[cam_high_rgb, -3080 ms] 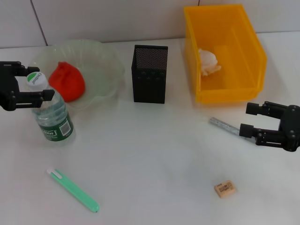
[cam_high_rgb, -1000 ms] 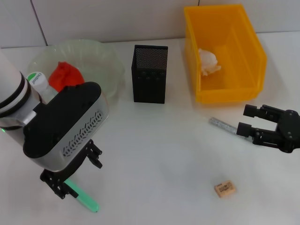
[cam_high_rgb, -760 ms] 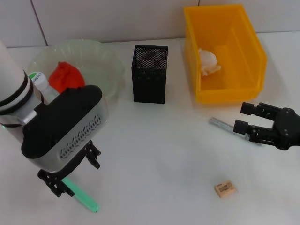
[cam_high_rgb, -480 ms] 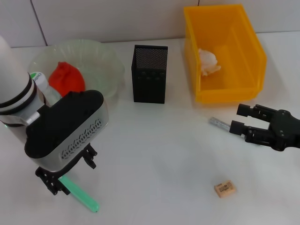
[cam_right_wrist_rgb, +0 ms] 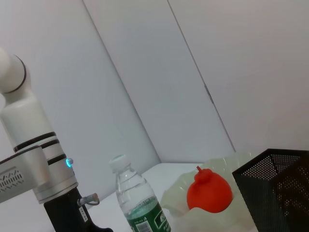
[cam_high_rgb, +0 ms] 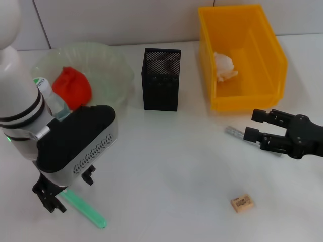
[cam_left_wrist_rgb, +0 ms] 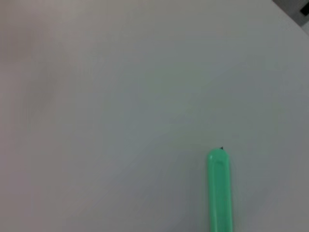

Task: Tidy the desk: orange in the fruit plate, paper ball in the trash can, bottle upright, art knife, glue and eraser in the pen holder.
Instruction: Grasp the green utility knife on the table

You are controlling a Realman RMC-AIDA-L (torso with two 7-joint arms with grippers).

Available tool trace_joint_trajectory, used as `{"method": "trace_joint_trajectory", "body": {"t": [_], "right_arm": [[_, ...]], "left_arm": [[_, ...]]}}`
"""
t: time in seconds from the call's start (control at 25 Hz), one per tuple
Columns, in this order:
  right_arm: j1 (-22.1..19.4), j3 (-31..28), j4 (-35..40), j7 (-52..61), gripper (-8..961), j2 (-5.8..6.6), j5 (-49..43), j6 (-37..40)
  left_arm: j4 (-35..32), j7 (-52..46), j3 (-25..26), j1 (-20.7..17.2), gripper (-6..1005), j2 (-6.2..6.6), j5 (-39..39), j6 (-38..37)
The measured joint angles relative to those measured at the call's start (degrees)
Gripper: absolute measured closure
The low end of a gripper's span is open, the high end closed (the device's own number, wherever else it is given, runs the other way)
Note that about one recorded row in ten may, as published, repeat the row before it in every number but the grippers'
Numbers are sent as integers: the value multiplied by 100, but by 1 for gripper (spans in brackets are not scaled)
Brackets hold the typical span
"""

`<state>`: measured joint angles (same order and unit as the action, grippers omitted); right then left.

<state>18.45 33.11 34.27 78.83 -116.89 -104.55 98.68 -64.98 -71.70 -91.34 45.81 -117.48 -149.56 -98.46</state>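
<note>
The green art knife [cam_high_rgb: 87, 212] [cam_left_wrist_rgb: 219, 189] lies at the front left, its upper end hidden under my left gripper [cam_high_rgb: 67, 187], which hangs open over it. My right gripper [cam_high_rgb: 255, 125] is open beside the silver glue stick [cam_high_rgb: 233, 131]. The tan eraser [cam_high_rgb: 241, 202] lies at the front right. The orange [cam_high_rgb: 72, 86] [cam_right_wrist_rgb: 208, 189] rests in the pale-green fruit plate [cam_high_rgb: 113, 63] [cam_right_wrist_rgb: 176, 199]. The bottle [cam_high_rgb: 46, 93] [cam_right_wrist_rgb: 140, 205] stands upright, mostly behind my left arm. The paper ball [cam_high_rgb: 223, 66] sits in the yellow trash can [cam_high_rgb: 275, 55]. The black pen holder [cam_high_rgb: 161, 79] [cam_right_wrist_rgb: 275, 186] stands at the back middle.
My left arm's bulky wrist [cam_high_rgb: 75, 138] covers the table's left side, close to the bottle and the plate. A tiled wall [cam_high_rgb: 111, 20] runs behind the table. Bare white tabletop [cam_high_rgb: 171, 171] lies between the two grippers.
My left arm has swung from beside the bottle down over the green art knife. My right gripper has crept left toward the glue stick.
</note>
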Motion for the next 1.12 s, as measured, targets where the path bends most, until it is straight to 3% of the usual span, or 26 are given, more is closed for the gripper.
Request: {"method": "trace_joint_trajectory", "body": {"t": [1.12], "right_arm": [[-14, 28, -26, -70, 221, 39, -31, -60]], "left_arm": [[381, -146, -250, 130, 283, -108, -349, 301]]}}
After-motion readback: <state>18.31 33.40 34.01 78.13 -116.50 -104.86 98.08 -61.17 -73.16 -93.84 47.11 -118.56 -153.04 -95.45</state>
